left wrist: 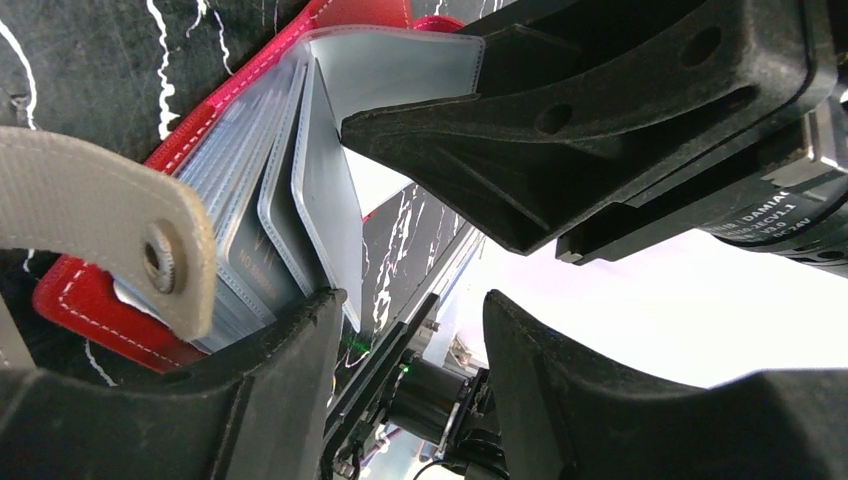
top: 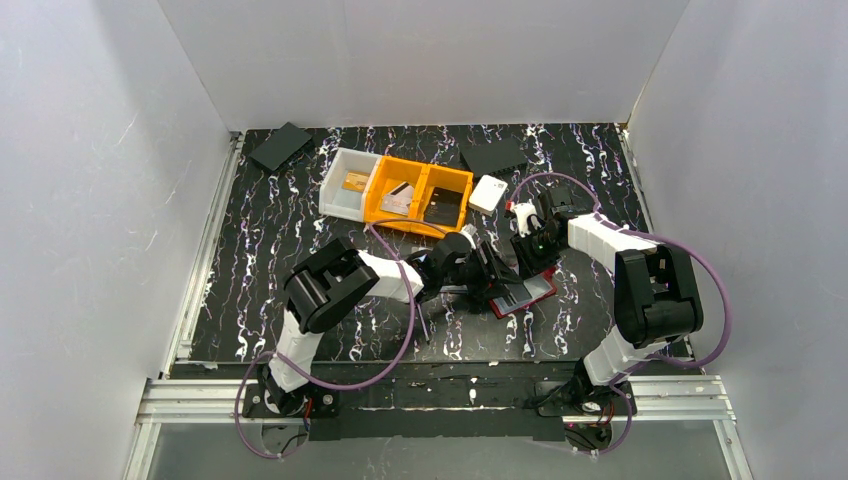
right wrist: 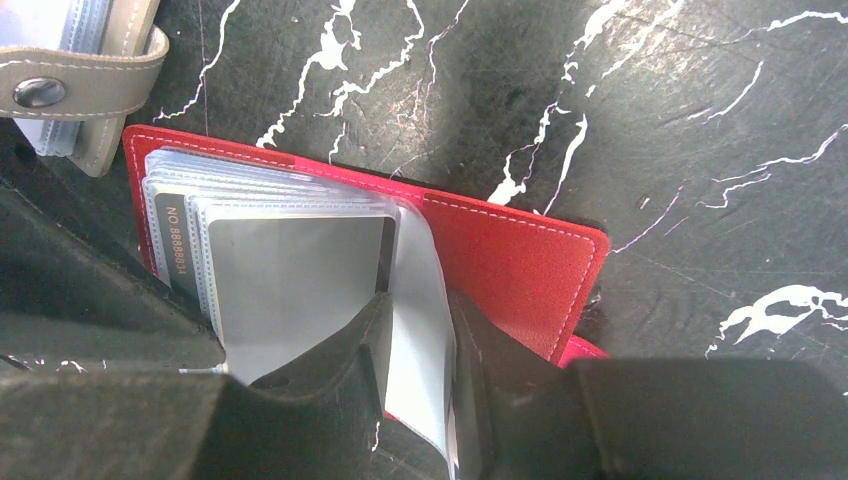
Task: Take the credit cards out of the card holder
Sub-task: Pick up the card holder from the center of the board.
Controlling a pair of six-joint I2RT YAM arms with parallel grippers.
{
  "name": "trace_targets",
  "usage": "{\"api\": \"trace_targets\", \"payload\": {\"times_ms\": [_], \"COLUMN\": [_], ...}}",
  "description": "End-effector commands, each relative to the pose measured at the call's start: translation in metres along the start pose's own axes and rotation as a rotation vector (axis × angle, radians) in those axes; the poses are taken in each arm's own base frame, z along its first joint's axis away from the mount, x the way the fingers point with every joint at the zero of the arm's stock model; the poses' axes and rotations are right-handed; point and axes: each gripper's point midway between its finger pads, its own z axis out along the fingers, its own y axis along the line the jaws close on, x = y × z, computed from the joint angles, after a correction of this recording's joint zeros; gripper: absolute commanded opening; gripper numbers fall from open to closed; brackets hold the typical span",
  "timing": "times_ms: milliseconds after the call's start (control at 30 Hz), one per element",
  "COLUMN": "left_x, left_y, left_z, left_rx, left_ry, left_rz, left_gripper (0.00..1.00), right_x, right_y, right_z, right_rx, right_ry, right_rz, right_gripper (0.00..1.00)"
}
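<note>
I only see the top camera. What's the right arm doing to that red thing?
Observer: Its wrist camera shows the right jaws holding up one clear sleeve of the red card holder.
Operator: Is a card inside?
Observer: A grey card sits in the next sleeve, not pulled out.
Operator: And the left arm?
Observer: The left jaws are open, gripping nothing, beside the holder's clear sleeves.
</note>
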Motion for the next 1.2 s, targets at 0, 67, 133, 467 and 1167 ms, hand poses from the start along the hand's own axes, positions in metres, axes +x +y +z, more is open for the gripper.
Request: {"api": "trace_targets", "payload": {"times_ms": [0, 67, 133, 467, 1167], "left_x": [-0.02, -0.021, -0.02, -0.023, -0.032], "left_y": [-0.009, -0.013, -0.017, -0.014, 0.01], "left_z": [0.005, 0.005, 0.005, 0.006, 0.017], "left_rx": [0.035, 0.056, 0.082, 0.084, -0.012], "left_ry": [-0.061, -0.058, -0.054, -0.053, -0.055], "left_rz": [0.022, 0.029, 0.039, 0.024, -0.067], "left_gripper": [0.54, 0.54, 0.55, 0.68, 0.5], "right_x": [0.003, 0.004, 0.004, 0.004, 0.004], "right_y": [0.0, 0.0, 0.0, 0.0, 0.001], "right_z": [0.004, 0.004, 0.004, 0.005, 0.004], "right_rx": [-0.004, -0.005, -0.004, -0.006, -0.009], "right_ry": [0.029, 0.029, 0.03, 0.033, 0.029], "right_rz": [-0.012, -0.011, -0.012, -0.012, -0.016], "right_gripper": [0.36, 0.36, 0.36, 0.36, 0.37]}}
